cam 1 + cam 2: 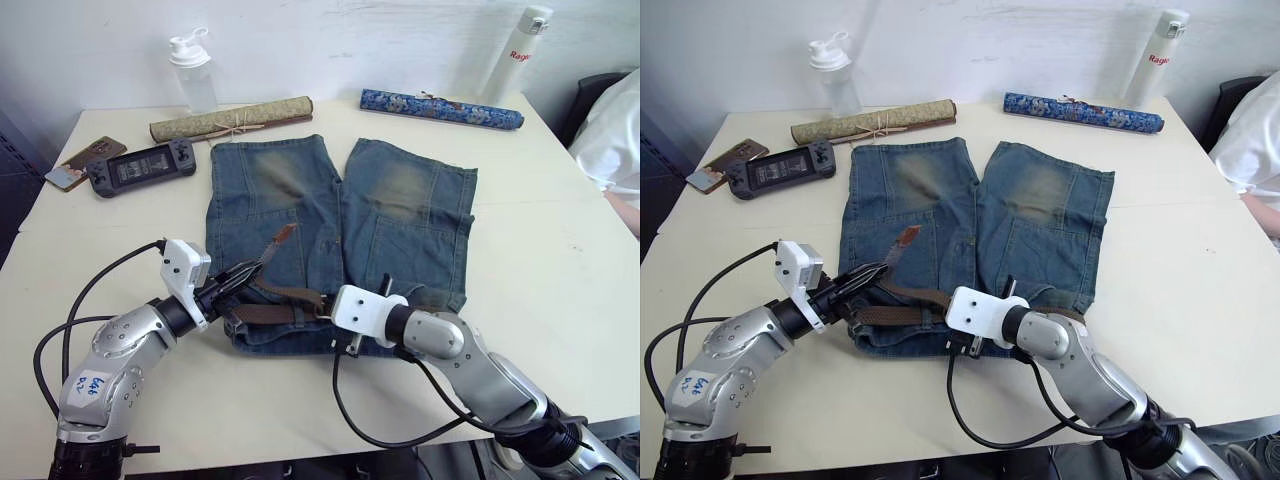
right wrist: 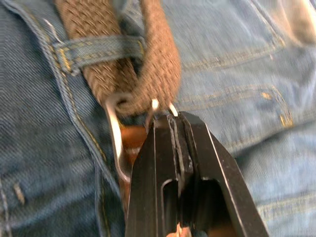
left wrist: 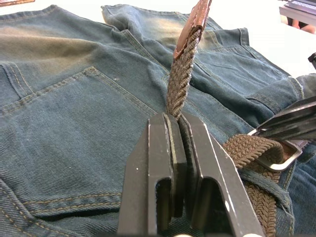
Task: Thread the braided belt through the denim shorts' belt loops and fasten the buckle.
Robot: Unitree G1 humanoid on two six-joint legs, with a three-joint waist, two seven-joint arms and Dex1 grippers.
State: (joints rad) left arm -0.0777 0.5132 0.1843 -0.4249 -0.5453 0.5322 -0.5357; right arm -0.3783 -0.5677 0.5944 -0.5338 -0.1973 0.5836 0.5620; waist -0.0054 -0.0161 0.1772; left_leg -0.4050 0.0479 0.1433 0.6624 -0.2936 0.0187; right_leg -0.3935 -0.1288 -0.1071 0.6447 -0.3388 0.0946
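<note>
Both grippers work at the near edge of the white table [image 1: 560, 290], over the waistband of the denim shorts [image 1: 340, 240]. On the left, the left gripper [image 1: 247, 273] has its two black fingers pressed together on the braided belt [image 1: 283, 312] a little below the belt's tan leather tip [image 1: 283, 236], so the free end rises stiffly out of the jaws and slants up toward the far side above the left leg. To the right, the right gripper [image 2: 174, 116] has its fingers closed on the far edge of the silver buckle [image 2: 114, 143], with the brown strap looped through the frame just beyond the fingertips. One of the belt loops [image 2: 96, 48] crosses the strap just past the buckle, and the belt lies flat along the waistband between the two grippers.

Beyond them the shorts lie spread flat, legs pointing away, each with a pale worn patch.

Farther off, at the left, a handheld game console [image 1: 140, 168] sits beside a phone [image 1: 85, 160]. Along the far edge lie a rolled tan mat [image 1: 232, 119] and a rolled blue patterned cloth [image 1: 440, 108], with a clear bottle [image 1: 193, 72] far left and a white bottle [image 1: 518, 52] far right. A person's white sleeve [image 1: 615, 135] shows at the right edge.
</note>
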